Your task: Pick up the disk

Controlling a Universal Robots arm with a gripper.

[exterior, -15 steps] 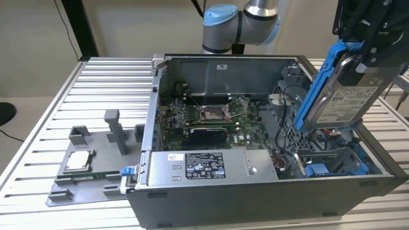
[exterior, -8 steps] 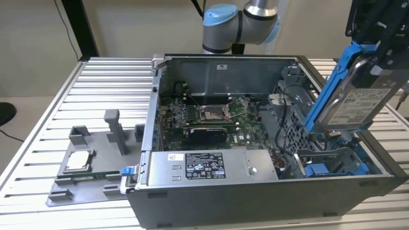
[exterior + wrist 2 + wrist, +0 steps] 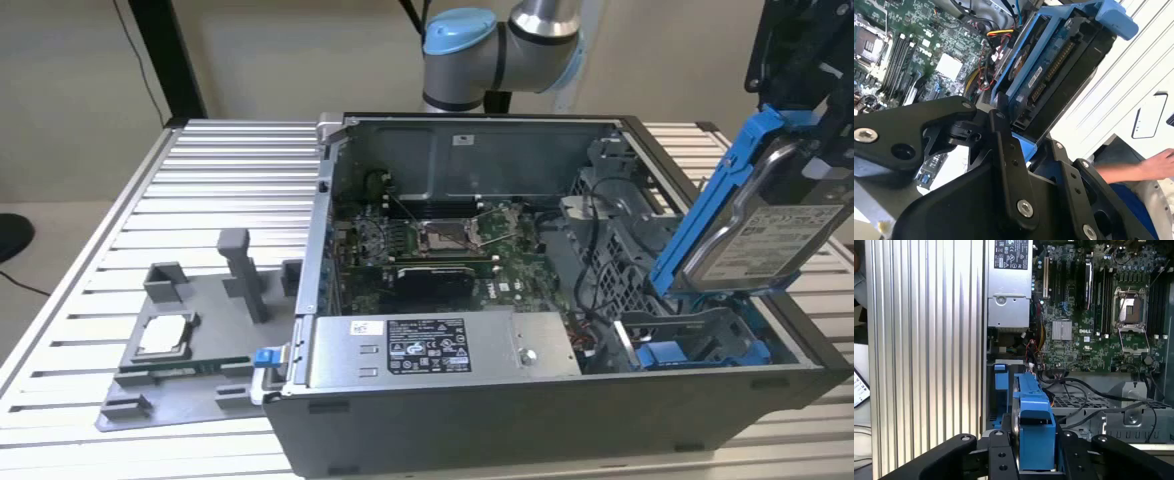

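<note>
I've got the disk (image 3: 774, 235) clamped in my end effector (image 3: 1029, 460) and it hangs tilted above the drive bay at the open computer case's (image 3: 534, 400) corner on the exterior view's right, so the lift is underway. What's called for now, I reckon, is a clean rise clear of the bay walls and loose cables (image 3: 1079, 395). It's a silver slab with a white label (blue bracket (image 3: 1114, 20) framing it).
</note>
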